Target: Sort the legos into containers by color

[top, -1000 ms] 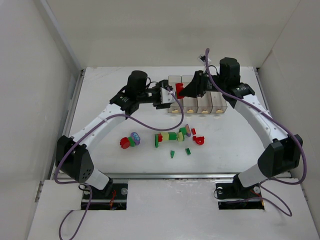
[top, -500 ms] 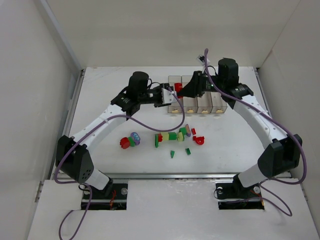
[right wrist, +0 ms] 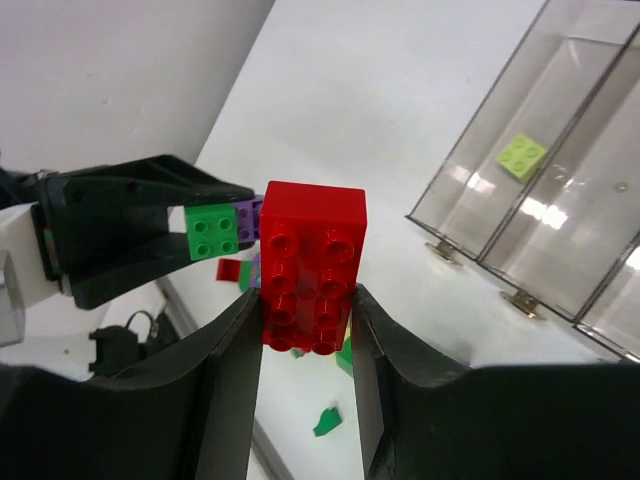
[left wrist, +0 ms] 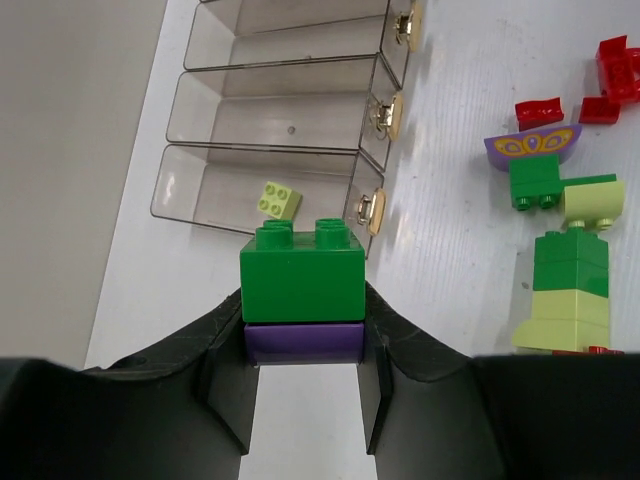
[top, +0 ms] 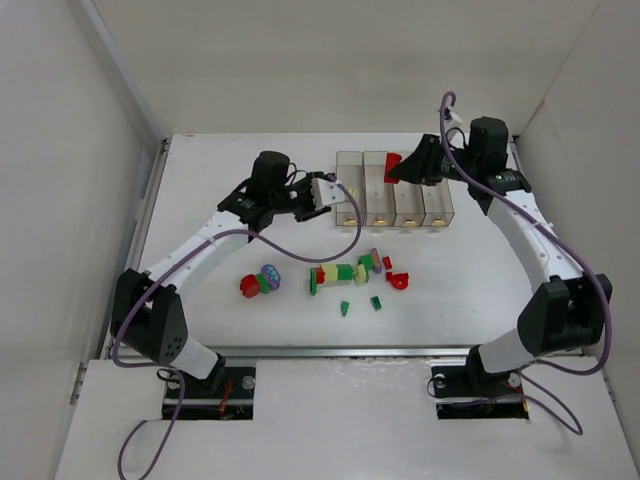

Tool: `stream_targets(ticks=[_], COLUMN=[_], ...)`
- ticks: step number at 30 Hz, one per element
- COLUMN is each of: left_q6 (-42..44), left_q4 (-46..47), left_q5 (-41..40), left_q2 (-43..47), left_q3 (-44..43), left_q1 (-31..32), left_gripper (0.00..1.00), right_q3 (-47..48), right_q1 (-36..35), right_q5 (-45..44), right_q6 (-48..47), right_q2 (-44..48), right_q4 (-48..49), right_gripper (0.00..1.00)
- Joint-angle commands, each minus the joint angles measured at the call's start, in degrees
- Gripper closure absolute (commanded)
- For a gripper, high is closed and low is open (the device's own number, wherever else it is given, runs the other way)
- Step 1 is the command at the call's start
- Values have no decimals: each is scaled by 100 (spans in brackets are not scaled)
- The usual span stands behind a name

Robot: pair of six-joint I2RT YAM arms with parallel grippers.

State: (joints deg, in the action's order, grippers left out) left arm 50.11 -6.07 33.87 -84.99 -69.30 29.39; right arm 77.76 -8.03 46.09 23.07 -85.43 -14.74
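My left gripper (top: 322, 192) is shut on a clump, a green brick (left wrist: 302, 283) on a purple brick (left wrist: 303, 341), held just left of the four clear containers (top: 437, 195). My right gripper (top: 398, 167) is shut on a red brick (right wrist: 310, 265), which it holds above the back of the containers and which also shows in the top view (top: 392, 165). One pale yellow-green brick (left wrist: 278, 200) lies in the leftmost container (left wrist: 200, 190). The same brick shows in the right wrist view (right wrist: 522, 155).
Loose legos lie on the table in front of the containers: a red, green and purple clump (top: 263, 281), a row of mixed bricks (top: 350, 271), a red piece (top: 398, 281) and two small green pieces (top: 344, 308). White walls stand on both sides.
My right gripper has drawn back to the right with the red brick, away from the left gripper. My left gripper has shifted slightly left with the green and purple clump.
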Motion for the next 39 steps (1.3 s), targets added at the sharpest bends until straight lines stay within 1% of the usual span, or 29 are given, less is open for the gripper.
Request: stream_targets(ticks=[1,3,4,5,8,9,11,13,14,16,17,22,23,24,26,28,30,31,34,35,36,37,38,39], left_q6=[-229,-431,-510,-598,-792,-870,-941,-941,-941,-889,-889,-889,-836,-836,-836,-758,-695,-617,-476,-476,-406,-327,-326,-326], left_q4=[26,26,87,88,202,202,202,202,202,202,202,202,202,202,141,71,18,-35,-35,-35,-35,122,201,298], left_q5=[-117,-266,-267,-345,-407,-468,-538,-591,-592,-592,-592,-539,-539,-487,-434,-372,-311,-250,-109,-13,58,215,312,409], left_q2=[193,193,193,193,193,193,193,193,193,193,193,193,193,193,193,193,193,193,325,412,465,579,580,702], left_q3=[48,48,48,48,101,101,101,101,101,101,101,101,101,101,101,39,-13,-14,-14,47,109,188,241,241], left_q1=[-29,-29,-29,-29,-29,-29,-29,-29,-29,-29,-29,-29,-29,-29,-29,-29,-29,-29,-29,-29,-29,-29,-29,-29], left_gripper=[100,100,100,100,100,100,100,100,100,100,100,100,100,100,100,100,100,100,100,100,100,100,100,100], right_q3=[204,467,625,949,1442,1549,1733,1936,1989,2042,2042,1989,1989,2041,2103,2103,2103,2103,1981,1876,1553,1367,1156,954], right_q1=[-76,-76,-76,-76,-128,-128,-286,-365,-366,-418,-418,-418,-418,-418,-418,-418,-418,-418,-418,-418,-418,-418,-471,-549], right_q5=[-651,-1327,-2000,-2198,-2428,-2429,-2569,-2622,-2622,-2622,-2570,-2324,-2323,-2262,-2209,-2209,-2148,-2087,-1579,-967,-570,-191,160,721], right_q6=[-293,-618,-706,-794,-988,-1058,-1146,-1260,-1261,-1261,-1261,-1261,-1313,-1366,-1367,-1480,-1612,-1613,-1884,-1885,-1885,-1676,-1457,-1193], right_q2=[62,-367,-569,-1024,-1677,-2018,-2293,-2557,-2619,-2733,-2734,-2734,-2734,-2734,-2734,-2602,-2323,-2207,-1628,-1435,-1233,-857,-687,-547], right_q4=[-133,-712,-923,-1230,-1373,-1434,-1496,-1576,-1576,-1637,-1637,-1505,-1505,-1505,-1654,-1655,-1655,-1655,-1716,-1620,-1219,-928,-577,-199], right_gripper=[100,100,100,100,100,100,100,95,88,80,71,58,52,39,33,10,9,6,6,6,6,6,8,9])
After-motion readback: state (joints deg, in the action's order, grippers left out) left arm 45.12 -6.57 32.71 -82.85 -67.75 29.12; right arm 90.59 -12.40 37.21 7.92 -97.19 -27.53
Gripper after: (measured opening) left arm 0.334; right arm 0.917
